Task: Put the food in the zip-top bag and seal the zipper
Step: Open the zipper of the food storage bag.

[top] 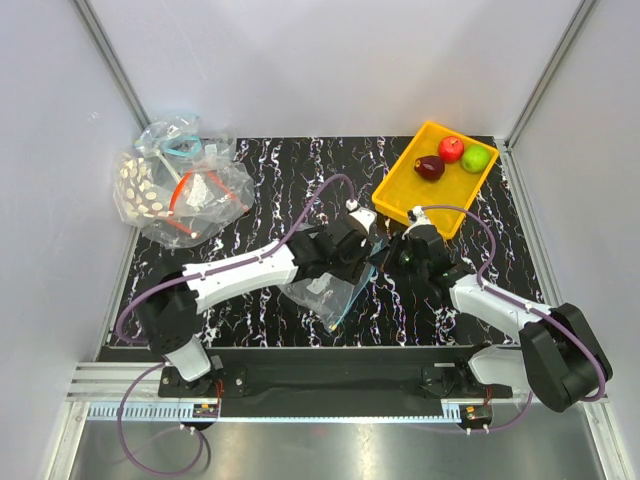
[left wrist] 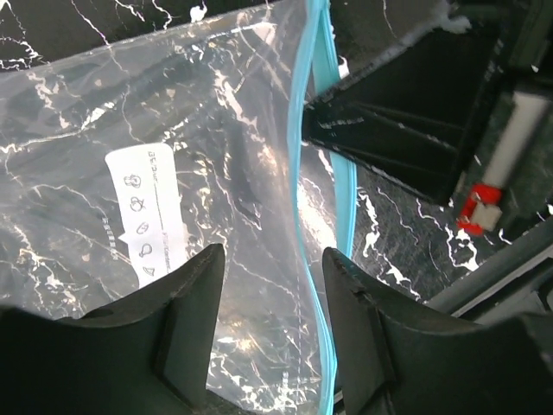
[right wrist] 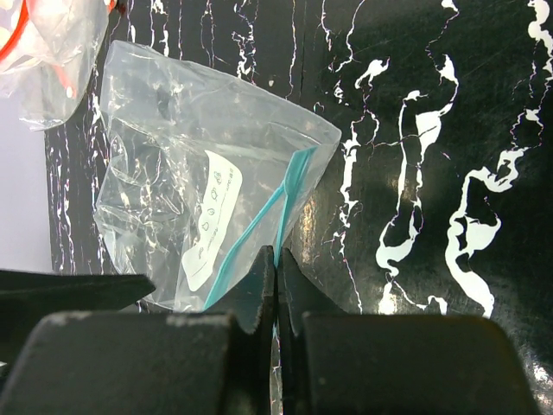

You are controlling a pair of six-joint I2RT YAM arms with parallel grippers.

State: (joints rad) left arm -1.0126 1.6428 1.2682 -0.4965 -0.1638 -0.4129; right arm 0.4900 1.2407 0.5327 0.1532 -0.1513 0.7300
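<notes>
The food, a dark maroon fruit (top: 430, 167), a red one (top: 451, 149) and a green one (top: 475, 158), lies in the yellow tray (top: 398, 186) at the back right. The clear zip-top bag (top: 322, 292) lies mid-table between the arms. My right gripper (right wrist: 276, 259) is shut on one lip of the teal zipper (right wrist: 256, 223) at the bag's mouth. My left gripper (left wrist: 272, 290) hangs over the mouth with its jaws apart. Clear film and the other zipper lip (left wrist: 299, 156) run between its fingers, close to the right one (left wrist: 367, 333). The right gripper's black fingers (left wrist: 393, 130) show beyond.
A heap of other clear bags (top: 180, 185), some with red-orange strips and one white-dotted, sits at the back left corner. White walls enclose the black marbled table (top: 300, 170). The two arms meet closely over the bag.
</notes>
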